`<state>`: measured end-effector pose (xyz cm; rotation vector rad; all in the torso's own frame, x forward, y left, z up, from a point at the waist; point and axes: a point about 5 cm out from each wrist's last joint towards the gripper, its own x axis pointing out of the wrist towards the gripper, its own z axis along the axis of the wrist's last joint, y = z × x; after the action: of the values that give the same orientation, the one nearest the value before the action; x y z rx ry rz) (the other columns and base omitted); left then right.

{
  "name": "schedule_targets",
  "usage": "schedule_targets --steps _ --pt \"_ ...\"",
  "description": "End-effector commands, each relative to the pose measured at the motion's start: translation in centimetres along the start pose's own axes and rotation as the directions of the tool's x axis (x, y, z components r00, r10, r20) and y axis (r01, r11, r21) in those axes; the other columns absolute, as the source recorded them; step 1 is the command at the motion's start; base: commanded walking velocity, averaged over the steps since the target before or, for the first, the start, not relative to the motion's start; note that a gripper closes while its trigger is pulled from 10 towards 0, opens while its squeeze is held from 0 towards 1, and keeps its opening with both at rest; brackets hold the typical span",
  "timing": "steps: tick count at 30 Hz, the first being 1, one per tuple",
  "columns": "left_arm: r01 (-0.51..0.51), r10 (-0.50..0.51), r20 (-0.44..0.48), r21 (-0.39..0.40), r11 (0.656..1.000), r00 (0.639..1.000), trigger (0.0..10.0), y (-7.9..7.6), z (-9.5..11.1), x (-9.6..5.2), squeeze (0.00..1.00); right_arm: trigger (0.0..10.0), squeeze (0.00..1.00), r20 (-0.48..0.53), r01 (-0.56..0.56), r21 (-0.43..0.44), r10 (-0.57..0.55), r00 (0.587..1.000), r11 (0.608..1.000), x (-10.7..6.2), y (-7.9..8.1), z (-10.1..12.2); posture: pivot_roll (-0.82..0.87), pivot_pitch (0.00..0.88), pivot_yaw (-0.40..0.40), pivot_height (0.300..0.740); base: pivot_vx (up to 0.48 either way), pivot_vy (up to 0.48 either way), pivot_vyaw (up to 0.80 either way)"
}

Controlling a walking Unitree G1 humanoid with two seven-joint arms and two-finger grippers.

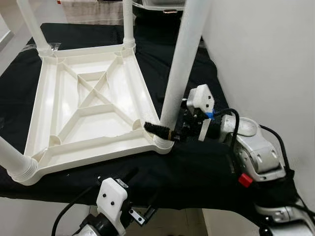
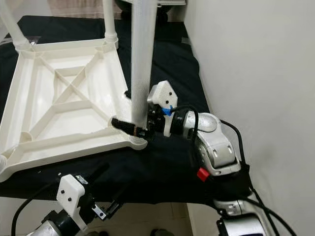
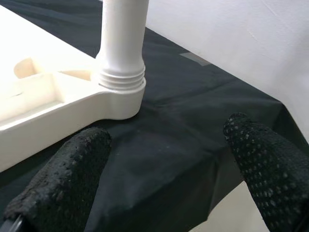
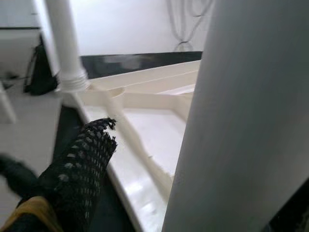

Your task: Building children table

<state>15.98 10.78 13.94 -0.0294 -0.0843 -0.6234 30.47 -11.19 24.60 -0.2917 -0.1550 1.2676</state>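
A white plastic children's table (image 1: 93,152) lies upside down on a black cloth, with legs standing up from its corners. My right gripper (image 1: 162,129) reaches in from the right at the base of the near right leg (image 1: 179,69). It is open, one black finger (image 4: 82,164) passing in front of the leg with a gap showing, the other behind it. My left gripper (image 3: 169,183) hangs low by the cloth's front edge (image 1: 140,194), open and holding nothing. It faces a leg (image 3: 123,43) seated in a ribbed corner socket.
A white wall (image 1: 266,54) runs close along the right of the cloth-covered surface (image 1: 197,167). Other legs rise at the far left (image 1: 34,24), far right (image 1: 128,24) and near left (image 1: 15,162) corners. Pale floor shows below the front edge.
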Motion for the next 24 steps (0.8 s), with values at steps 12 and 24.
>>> schedule_targets --steps 12,24 --pt "0.008 -0.009 -0.026 -0.017 1.0 1.0 10.0 -0.4 0.0 -0.5 0.0 0.0 0.0 0.007 -0.26 0.042 0.26 0.965 0.965 0.2 0.7 -0.6 0.09 0.24 -0.074 0.74 0.0 0.0 0.0" --pt "0.013 -0.013 -0.027 -0.017 1.0 1.0 10.0 -0.2 0.0 -0.4 0.0 0.0 0.0 -0.005 -0.286 0.106 0.288 0.958 0.952 -1.3 2.2 -1.9 0.07 0.239 -0.081 0.74 0.0 0.0 0.0"
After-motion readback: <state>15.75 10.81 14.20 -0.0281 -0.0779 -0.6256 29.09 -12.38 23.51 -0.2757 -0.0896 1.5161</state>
